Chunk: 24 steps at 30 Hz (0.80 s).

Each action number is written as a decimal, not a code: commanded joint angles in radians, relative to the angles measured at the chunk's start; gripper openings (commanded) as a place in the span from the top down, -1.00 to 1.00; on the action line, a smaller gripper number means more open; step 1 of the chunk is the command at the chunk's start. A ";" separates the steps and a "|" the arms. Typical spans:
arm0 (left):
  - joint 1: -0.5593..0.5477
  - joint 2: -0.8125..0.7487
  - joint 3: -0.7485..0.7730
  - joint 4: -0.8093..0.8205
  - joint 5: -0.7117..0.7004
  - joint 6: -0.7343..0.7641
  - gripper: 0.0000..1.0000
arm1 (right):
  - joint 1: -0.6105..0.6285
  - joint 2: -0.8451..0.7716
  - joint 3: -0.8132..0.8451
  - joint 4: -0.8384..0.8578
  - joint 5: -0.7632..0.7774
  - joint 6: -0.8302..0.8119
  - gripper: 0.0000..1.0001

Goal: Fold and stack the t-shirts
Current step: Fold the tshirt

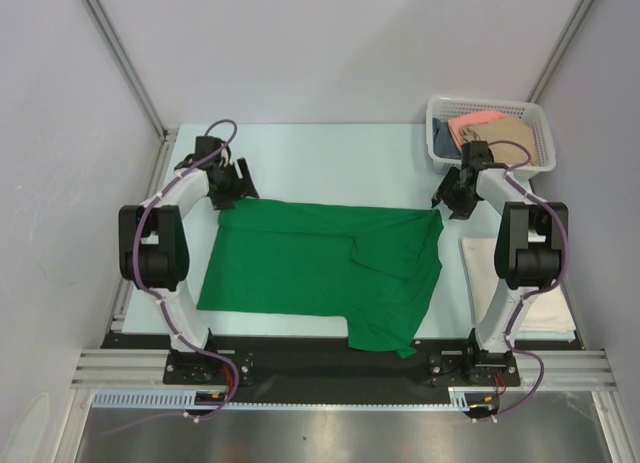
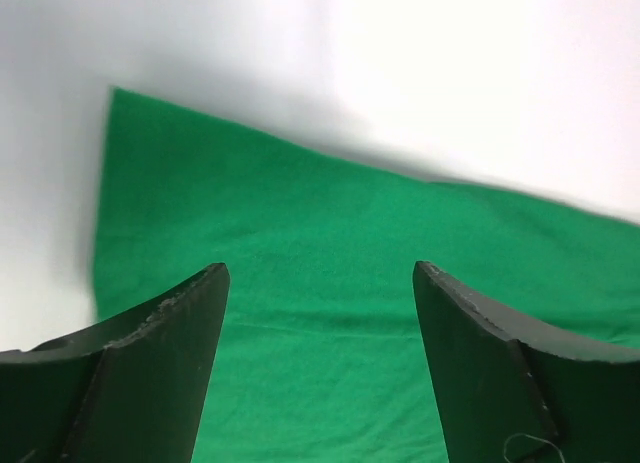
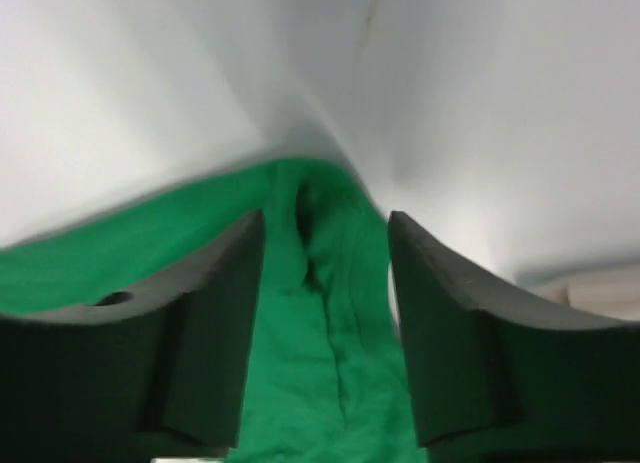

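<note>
tomk: left gripper (image 2: 320, 273) fills the bottom of its own wrist view, fingers (image 2: 150, 363) spread wide with nothing between them. It hangs over the green t-shirt (image 1: 310, 258), near the shirt's far left corner.

rigwatcher: yep. From the top view that shirt lies spread across the middle of the table (image 1: 330, 163), and its right part is folded over itself (you can see the layered edges there).

tomk: and the right side?

rigwatcher: right gripper (image 3: 325, 223) sits at the shirt's far right corner. Its fingers are parted, with a raised ridge of green cloth running up the gap. Neither pad looks pressed onto the ridge, so I'd call it not gripped. Just right of the green one, a folded cream-white t-shirt (image 1: 478, 268) lies flat, partly hidden by the right arm. The far right corner has the white mesh basket (image 1: 440, 133), with a salmon-pink t-shirt (image 1: 475, 123) and a tan t-shirt (image 1: 515, 131) in it.
</note>
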 commanded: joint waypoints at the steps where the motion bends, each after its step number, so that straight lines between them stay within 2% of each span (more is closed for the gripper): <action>1: 0.011 -0.125 0.055 0.000 -0.068 0.081 -0.62 | -0.005 -0.133 -0.005 -0.022 0.001 -0.034 -0.26; 5: 0.014 -0.098 0.064 -0.012 -0.115 0.128 -0.54 | -0.005 -0.137 -0.028 0.018 -0.054 -0.071 -0.54; 6: 0.043 -0.082 0.069 -0.015 -0.141 0.142 -0.50 | -0.005 -0.113 -0.027 0.040 -0.073 -0.080 -0.62; 8: 0.045 -0.029 0.100 -0.043 -0.178 0.191 -0.42 | -0.005 -0.088 -0.021 0.067 -0.126 -0.105 -0.65; 11: 0.051 0.020 0.124 -0.034 -0.209 0.243 -0.36 | -0.006 -0.039 0.010 0.066 -0.153 -0.137 -0.63; 17: 0.071 0.090 0.190 -0.026 -0.218 0.282 -0.36 | -0.009 0.007 0.018 0.051 -0.183 -0.185 -0.39; 20: 0.071 0.131 0.219 -0.047 -0.203 0.275 -0.29 | -0.009 0.010 -0.004 0.049 -0.179 -0.209 -0.40; 24: 0.072 0.139 0.200 -0.034 -0.204 0.257 -0.29 | -0.017 0.025 -0.019 0.052 -0.192 -0.226 -0.46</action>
